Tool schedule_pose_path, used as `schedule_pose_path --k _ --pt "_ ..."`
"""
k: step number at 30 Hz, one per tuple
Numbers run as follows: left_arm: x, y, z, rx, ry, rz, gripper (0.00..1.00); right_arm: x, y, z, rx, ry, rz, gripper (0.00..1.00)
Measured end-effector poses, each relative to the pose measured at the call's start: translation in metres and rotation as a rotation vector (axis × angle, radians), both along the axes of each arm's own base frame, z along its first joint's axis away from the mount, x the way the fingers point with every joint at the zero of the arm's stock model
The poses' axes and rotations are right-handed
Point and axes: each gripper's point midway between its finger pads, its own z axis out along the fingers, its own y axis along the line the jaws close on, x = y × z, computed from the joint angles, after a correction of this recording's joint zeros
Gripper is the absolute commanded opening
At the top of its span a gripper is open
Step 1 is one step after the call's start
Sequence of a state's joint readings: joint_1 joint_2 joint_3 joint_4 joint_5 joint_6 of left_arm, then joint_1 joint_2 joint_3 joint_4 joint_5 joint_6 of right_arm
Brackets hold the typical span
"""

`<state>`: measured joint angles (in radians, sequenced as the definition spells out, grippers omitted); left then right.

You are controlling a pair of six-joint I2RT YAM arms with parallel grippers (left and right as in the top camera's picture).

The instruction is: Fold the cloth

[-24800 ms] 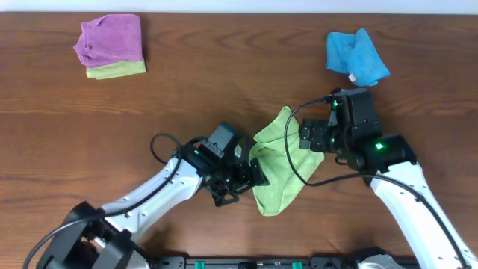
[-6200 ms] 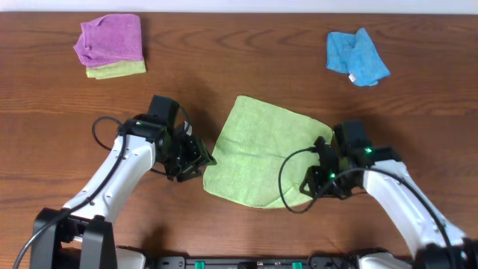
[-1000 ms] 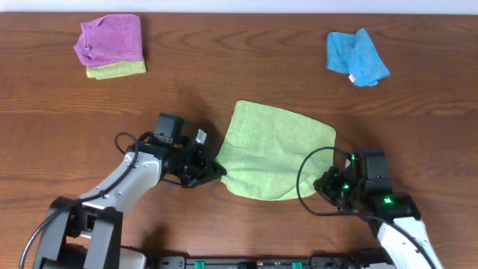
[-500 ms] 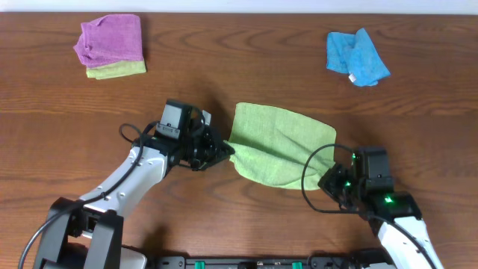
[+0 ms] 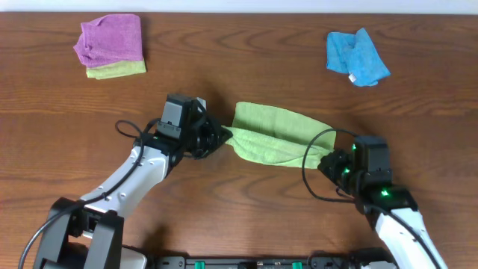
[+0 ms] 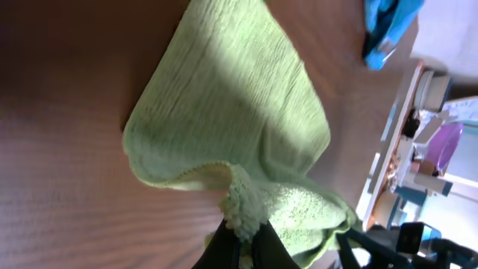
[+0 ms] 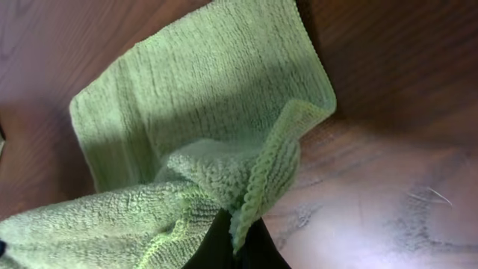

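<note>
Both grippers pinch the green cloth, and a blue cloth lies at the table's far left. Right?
Not quite. The overhead view shows the blue cloth at the far right, not left. The left gripper and right gripper do both pinch the green cloth.

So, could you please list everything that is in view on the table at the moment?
green cloth: one, light green, table centre, partly folded over, held at both ends.
blue cloth: one, blue, crumpled, far right of the table.
purple cloth: one, purple, folded, far left, lying on the yellow-green cloth.
yellow-green cloth: one, yellow-green, under the purple cloth, only an edge showing.
table: one, dark brown wood.
left arm: one, white and black, jaws shut on the green cloth's left end.
right arm: one, white and black, jaws shut on its right end.
</note>
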<state>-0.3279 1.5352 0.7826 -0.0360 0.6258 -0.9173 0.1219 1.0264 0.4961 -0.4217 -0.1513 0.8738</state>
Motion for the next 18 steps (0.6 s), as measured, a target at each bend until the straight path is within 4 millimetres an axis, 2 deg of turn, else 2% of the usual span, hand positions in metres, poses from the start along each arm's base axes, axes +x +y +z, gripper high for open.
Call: schedule_pose_path --k 4,9,14,18 --pt "0.010 -0.001 0.000 0.011 -0.038 0.018 0.06 0.003 -0.002 -0.003 -0.011 0.004 -0.008 0.01" --pt "0.027 -0.007 -0.013 0.027 -0.019 0.020 0.06 0.004 -0.004 -0.004 -0.022 0.001 -0.016 0.01" --pt "0.053 -0.016 -0.013 0.031 -0.035 0.017 0.06 0.009 -0.010 -0.001 -0.030 -0.018 -0.039 0.01" --pt "0.076 -0.026 -0.009 0.025 -0.057 0.011 0.06 0.022 -0.015 0.003 -0.042 -0.060 -0.061 0.01"
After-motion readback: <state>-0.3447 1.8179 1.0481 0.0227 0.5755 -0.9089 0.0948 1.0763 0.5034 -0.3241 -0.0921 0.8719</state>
